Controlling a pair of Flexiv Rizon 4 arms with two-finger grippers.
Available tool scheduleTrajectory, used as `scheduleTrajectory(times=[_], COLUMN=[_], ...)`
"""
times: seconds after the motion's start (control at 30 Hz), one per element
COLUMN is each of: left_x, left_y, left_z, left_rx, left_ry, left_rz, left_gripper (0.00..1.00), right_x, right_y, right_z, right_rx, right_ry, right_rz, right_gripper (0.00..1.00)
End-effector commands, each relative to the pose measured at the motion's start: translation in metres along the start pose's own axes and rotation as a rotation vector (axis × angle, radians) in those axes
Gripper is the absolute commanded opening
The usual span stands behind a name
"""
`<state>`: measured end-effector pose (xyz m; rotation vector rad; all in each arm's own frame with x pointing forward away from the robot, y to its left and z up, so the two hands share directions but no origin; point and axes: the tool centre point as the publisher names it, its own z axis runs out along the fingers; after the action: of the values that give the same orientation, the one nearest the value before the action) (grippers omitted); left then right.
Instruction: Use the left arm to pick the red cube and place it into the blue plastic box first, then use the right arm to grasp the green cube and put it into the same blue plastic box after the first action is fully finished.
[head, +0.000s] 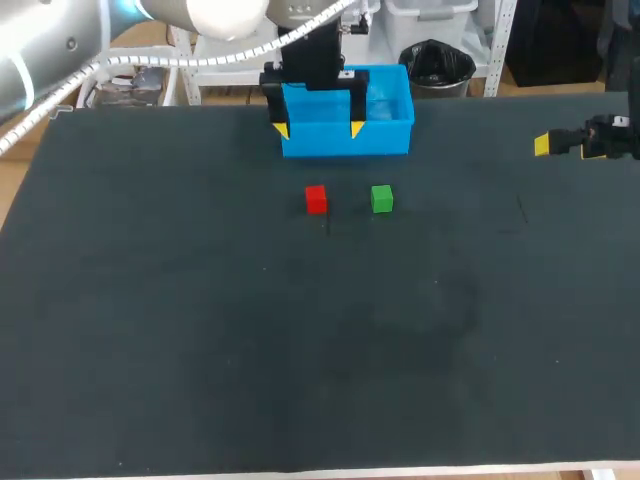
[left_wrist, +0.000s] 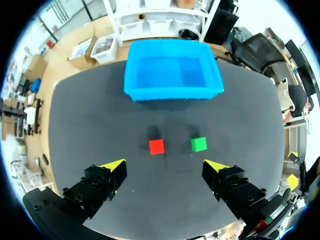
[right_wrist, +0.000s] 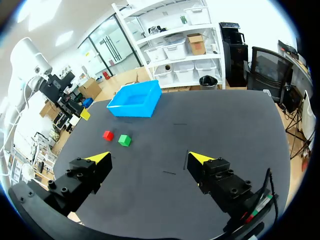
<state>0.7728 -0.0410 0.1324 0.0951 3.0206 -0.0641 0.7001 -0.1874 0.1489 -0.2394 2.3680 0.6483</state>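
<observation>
- Box (head: 380, 135): blue, open-topped, at the far edge of the table (head: 200, 350); inside shows bare blue floor in the left wrist view.
- Red cube (head: 316, 199): on the table, short of the box's near wall, apart from it, off the box's left half.
- Green cube (head: 381, 198): also short of the box's near wall, off its right half; beside the red cube, with a gap between them.
- Left gripper (left_wrist: 165, 165): fingers spread wide, nothing held; up off the table, both cubes ahead of it, toward the box.
- Right gripper (right_wrist: 149, 158): fingers spread wide, nothing held; well off to the box's right, far from both cubes.
</observation>
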Motion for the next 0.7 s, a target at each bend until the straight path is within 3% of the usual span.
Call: scheduleTrajectory(times=[0.03, 0.3, 0.7], left_x=[-0.010, -0.011, -0.006], left_y=[-0.002, 0.008, 0.005], left_z=[0.010, 0.033, 0.056], left_rx=[-0.017, -0.047, -0.012], left_ry=[0.031, 0.064, 0.071], left_rz=[-0.008, -0.084, -0.092], left_gripper=[1.00, 1.00, 1.00], right_x=[0.000, 0.000, 0.000], right_y=[0.002, 0.002, 0.002], right_z=[-0.001, -0.001, -0.001], right_rx=[0.009, 0.009, 0.009], right_ry=[0.001, 0.001, 0.001], right_rz=[0.002, 0.002, 0.002], right_gripper=[1.00, 1.00, 1.00])
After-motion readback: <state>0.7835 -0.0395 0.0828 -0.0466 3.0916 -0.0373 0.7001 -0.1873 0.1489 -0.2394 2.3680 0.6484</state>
